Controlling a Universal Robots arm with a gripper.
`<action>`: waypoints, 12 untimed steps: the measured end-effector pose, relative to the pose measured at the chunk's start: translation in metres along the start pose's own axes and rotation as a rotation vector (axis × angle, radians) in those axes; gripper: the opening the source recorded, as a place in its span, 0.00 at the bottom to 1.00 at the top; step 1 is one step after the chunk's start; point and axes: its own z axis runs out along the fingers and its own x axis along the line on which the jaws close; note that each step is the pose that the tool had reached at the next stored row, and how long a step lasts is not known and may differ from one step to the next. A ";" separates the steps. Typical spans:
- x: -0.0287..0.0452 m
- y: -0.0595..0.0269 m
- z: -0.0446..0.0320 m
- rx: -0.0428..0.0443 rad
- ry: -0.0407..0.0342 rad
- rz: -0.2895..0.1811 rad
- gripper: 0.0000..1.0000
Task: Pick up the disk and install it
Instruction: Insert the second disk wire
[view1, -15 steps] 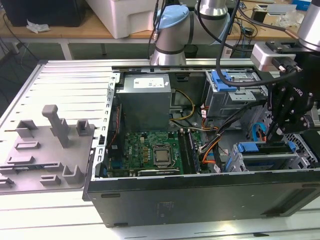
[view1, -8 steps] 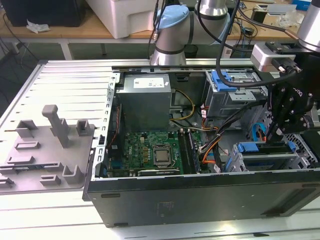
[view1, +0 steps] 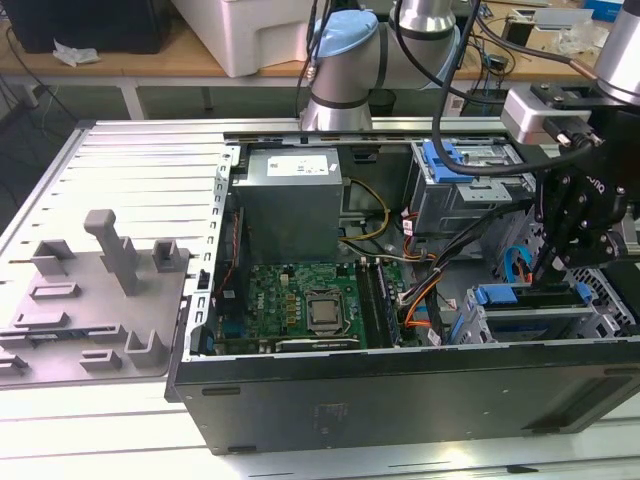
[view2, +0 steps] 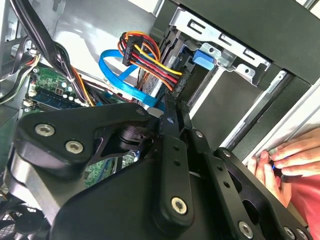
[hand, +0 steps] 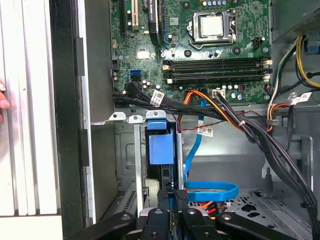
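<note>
Open computer case (view1: 400, 385), green motherboard (view1: 300, 305) (processor socket filled), grey power supply (view1: 290, 200), grey fixture plate (view1: 95, 290)

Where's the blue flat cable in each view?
Exterior view: the blue flat cable curves between the drive cages, at the exterior view's right.
Second wrist view: it loops beside the coloured wire bundle.
First wrist view: it loops beside the disk.
Shared landmark: the motherboard.

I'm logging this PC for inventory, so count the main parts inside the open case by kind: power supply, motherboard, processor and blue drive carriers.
Power supply: 1
Motherboard: 1
Processor: 1
Blue carriers: 2, the other on the disk
Total: 5
</note>
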 end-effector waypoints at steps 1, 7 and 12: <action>0.0003 0.0000 0.0000 -0.0001 -0.0024 0.000 0.16; 0.0026 -0.0001 0.0007 -0.0008 -0.0171 0.000 0.16; 0.0030 -0.0001 0.0017 -0.0008 -0.0174 0.000 0.16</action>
